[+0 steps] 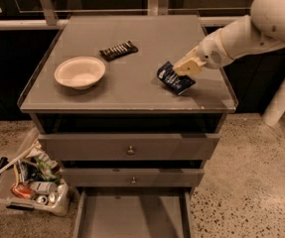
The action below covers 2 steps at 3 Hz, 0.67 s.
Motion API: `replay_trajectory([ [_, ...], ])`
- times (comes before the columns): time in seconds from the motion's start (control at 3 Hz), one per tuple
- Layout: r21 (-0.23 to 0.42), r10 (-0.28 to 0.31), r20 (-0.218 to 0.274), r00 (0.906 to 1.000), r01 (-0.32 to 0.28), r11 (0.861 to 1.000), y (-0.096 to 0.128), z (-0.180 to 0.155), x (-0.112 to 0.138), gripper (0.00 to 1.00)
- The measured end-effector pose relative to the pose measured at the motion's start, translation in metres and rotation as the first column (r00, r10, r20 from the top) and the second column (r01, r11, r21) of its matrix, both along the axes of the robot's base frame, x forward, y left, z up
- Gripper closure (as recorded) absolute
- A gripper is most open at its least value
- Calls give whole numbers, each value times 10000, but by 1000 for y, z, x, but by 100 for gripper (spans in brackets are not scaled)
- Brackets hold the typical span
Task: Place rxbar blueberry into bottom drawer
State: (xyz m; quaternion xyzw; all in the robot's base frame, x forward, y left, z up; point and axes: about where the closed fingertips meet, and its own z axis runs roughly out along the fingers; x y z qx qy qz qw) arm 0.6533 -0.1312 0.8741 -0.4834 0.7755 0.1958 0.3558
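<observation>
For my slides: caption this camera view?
Gripper grips the rxbar blueberry at the cabinet top's right side, with the bottom drawer open below.
</observation>
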Motion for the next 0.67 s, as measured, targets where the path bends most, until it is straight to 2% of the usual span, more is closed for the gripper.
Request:
replay_trajectory([
  [0.67, 289, 81, 514, 9986, -96, 9995, -19, 17, -37, 100],
])
